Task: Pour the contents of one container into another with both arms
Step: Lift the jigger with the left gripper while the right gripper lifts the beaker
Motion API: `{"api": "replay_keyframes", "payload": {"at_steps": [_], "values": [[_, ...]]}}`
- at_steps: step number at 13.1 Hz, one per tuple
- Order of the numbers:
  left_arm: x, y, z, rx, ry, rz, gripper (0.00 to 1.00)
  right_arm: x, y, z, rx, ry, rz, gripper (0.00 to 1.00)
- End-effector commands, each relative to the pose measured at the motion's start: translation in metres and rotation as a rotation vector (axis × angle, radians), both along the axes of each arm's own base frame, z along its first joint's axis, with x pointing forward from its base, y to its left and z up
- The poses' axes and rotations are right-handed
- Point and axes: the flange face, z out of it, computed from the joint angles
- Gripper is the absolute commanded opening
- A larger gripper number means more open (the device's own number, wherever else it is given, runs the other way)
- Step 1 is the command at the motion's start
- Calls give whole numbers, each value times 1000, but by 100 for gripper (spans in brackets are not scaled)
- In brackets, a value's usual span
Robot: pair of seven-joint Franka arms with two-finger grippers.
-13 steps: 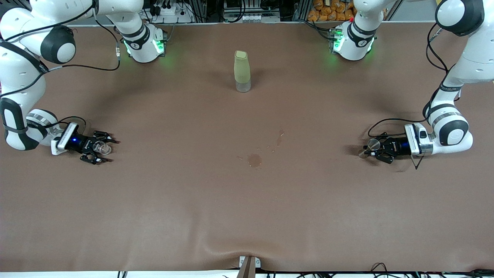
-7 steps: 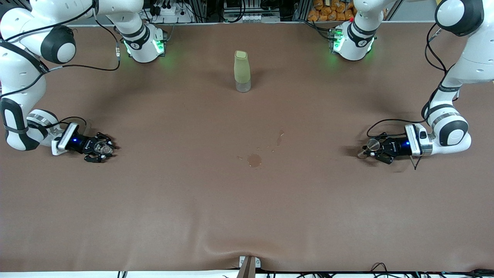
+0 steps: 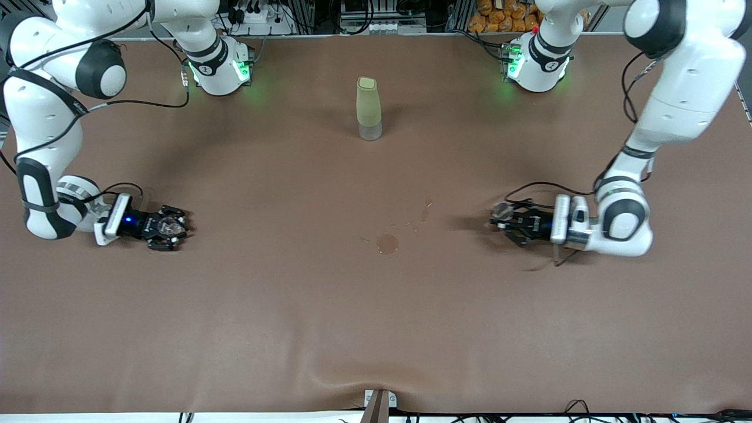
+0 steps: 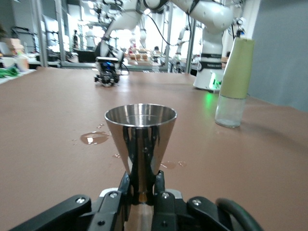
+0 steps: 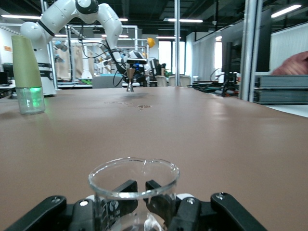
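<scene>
You see the left claw (image 3: 504, 220) clamped on the narrow base of an upright steel cone cup (image 4: 140, 140) toward its arm's end of the counter (image 3: 376, 305), while the right claw (image 3: 174, 227) grips an upright clear glass beaker (image 5: 133, 189) toward the right arm's end.

A bottle (image 3: 368, 108) stands on the counter (image 3: 376, 317) midway between the two arm bases. A spill patch (image 3: 387, 243) lies nearer to the front camera than the bottle. The right gripper (image 3: 167, 225) (with a glass beaker (image 5: 133, 192) in its fingers) sits at the right arm's end; the left gripper (image 3: 510, 221), holding a metal cup (image 4: 140, 144), sits toward the left arm's end, with the spill between them.
</scene>
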Motion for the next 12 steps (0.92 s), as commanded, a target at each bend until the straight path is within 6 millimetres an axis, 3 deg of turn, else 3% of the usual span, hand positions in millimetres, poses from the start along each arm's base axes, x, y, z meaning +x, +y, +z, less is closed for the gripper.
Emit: {"api": "replay_keyframes", "payload": {"at_steps": [1, 5, 8, 11, 12], "values": [[8, -27, 15, 4, -21, 5, 0, 14, 34, 10, 12, -118, 25, 0], [5, -99, 16, -36, -13, 52, 0, 43, 74, 47, 32, -45, 65, 0], [15, -157, 29, -37, -67, 59, 0, 49, 95, 82, 53, 16, 77, 0], [2, -213, 34, -76, -45, 113, 0, 53, 115, 118, 76, 31, 90, 0], [0, -221, 31, -67, -43, 122, 0, 52, 120, 135, 92, 20, 78, 0]]}}
